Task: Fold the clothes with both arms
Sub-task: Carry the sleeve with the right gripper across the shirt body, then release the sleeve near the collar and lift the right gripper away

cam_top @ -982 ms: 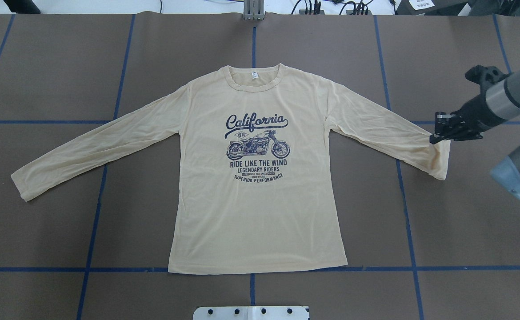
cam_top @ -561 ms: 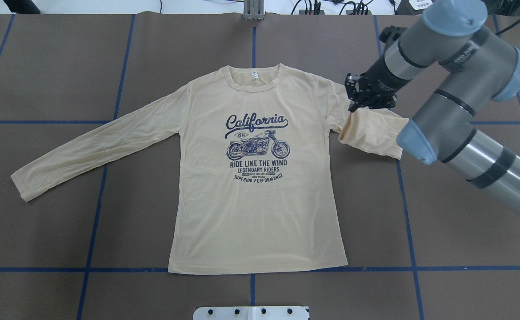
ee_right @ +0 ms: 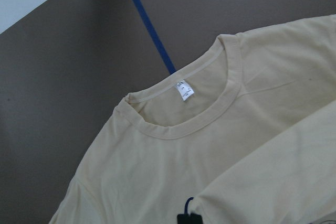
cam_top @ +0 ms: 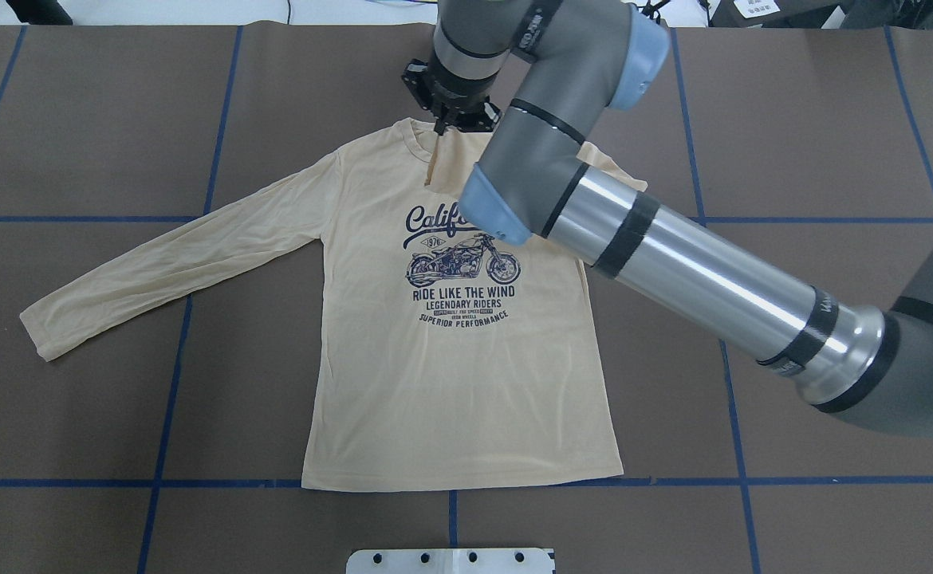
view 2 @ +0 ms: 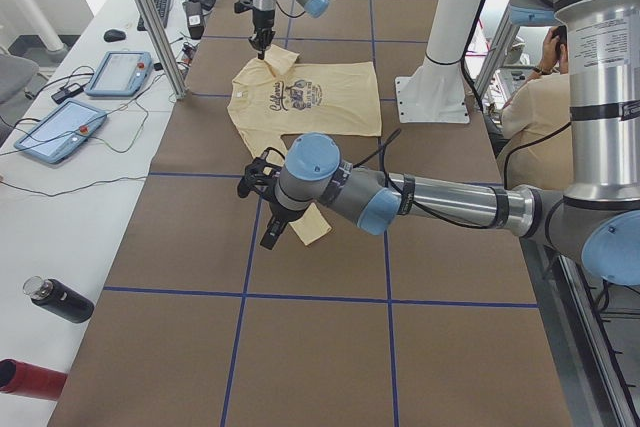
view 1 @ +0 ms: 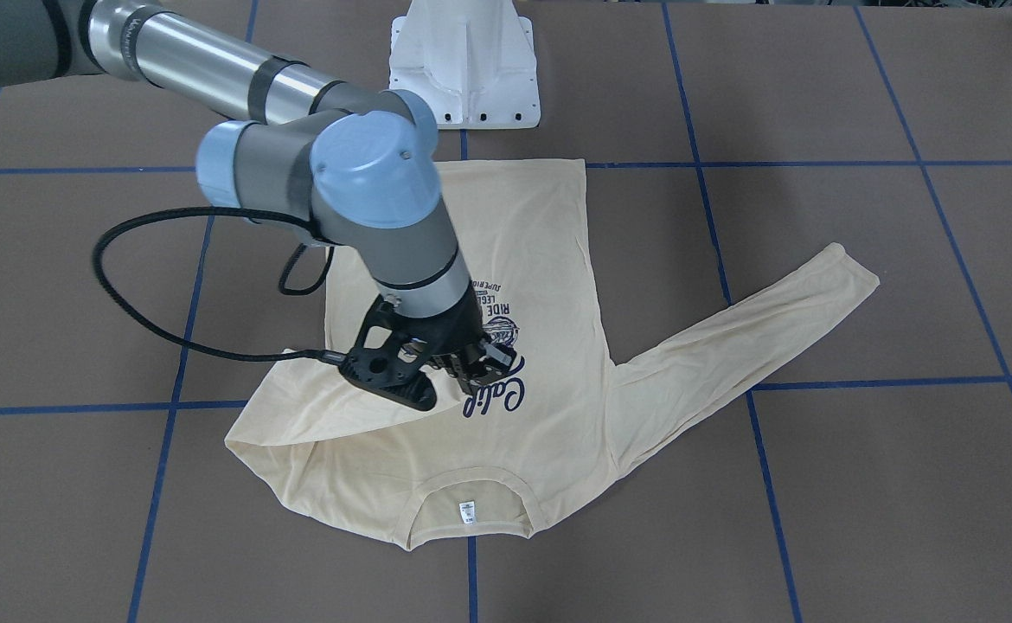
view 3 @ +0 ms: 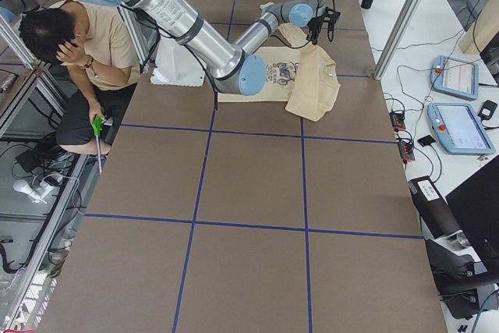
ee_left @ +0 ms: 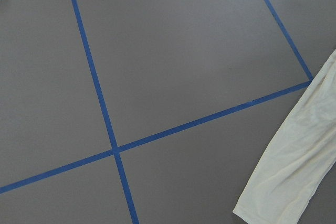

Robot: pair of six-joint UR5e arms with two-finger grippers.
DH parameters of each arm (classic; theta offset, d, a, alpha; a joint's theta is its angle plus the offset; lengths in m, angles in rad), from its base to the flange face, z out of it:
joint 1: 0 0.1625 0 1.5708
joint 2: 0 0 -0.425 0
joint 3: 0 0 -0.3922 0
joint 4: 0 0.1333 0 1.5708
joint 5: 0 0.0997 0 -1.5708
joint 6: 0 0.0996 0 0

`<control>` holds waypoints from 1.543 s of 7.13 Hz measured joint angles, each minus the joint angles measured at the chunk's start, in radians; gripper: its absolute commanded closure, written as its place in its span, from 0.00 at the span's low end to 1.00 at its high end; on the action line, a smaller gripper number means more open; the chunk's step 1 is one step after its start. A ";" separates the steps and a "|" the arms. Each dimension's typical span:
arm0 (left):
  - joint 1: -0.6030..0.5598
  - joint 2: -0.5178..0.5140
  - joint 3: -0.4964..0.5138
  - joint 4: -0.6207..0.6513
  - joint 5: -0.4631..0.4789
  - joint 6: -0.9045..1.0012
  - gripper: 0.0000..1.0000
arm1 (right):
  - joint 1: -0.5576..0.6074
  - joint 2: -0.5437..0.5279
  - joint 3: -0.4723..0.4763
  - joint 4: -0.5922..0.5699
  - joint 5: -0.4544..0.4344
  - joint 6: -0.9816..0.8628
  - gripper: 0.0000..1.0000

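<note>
The pale cream-yellow long-sleeved shirt [cam_top: 450, 383] lies flat, print up, on the brown table. My right gripper [cam_top: 444, 123] hangs well above the shirt, near the collar, shut on the cuff of the sleeve from the robot's right side. That sleeve [view 1: 316, 407] is drawn back over the chest and hides part of the "California" print. The other sleeve [cam_top: 155, 271] lies stretched out flat. The white neck label [ee_right: 184, 90] shows in the right wrist view. My left gripper [view 2: 265, 212] shows only in the exterior left view, beside that flat sleeve's cuff [ee_left: 289, 182]; I cannot tell whether it is open or shut.
The white pedestal base [view 1: 464, 69] stands at the robot's edge of the table. A black cable [view 1: 125, 285] loops off the right arm. Blue tape lines grid the table. A person [view 3: 86, 44] sits beside the table; tablets [view 2: 120, 72] and bottles [view 2: 55, 299] lie along the far side.
My right gripper has carried the sleeve cuff from the table's right side leftwards over the shoulder to the collar. The sleeve now lies folded over the chest.
</note>
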 measured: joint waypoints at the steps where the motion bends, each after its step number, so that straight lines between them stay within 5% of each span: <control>1: 0.000 0.000 -0.002 0.000 0.000 0.000 0.00 | -0.045 0.064 -0.068 0.038 -0.069 0.010 1.00; 2: 0.000 0.001 -0.004 0.000 0.000 0.000 0.00 | -0.090 0.128 -0.143 0.074 -0.136 0.017 1.00; 4: 0.000 0.001 -0.005 0.000 0.000 -0.002 0.00 | -0.158 0.214 -0.303 0.202 -0.234 0.031 0.01; 6: 0.008 -0.002 0.003 0.003 -0.003 -0.019 0.00 | -0.187 0.304 -0.445 0.270 -0.292 0.086 0.00; 8: 0.106 -0.009 0.008 -0.045 -0.038 -0.228 0.00 | -0.189 0.358 -0.490 0.290 -0.305 0.117 0.00; 10: 0.202 -0.015 0.073 -0.197 -0.015 -0.393 0.04 | -0.163 0.349 -0.394 0.215 -0.288 0.162 0.03; 11: 0.239 -0.033 0.143 -0.264 -0.002 -0.417 0.09 | -0.141 0.264 -0.245 0.133 -0.251 0.165 0.03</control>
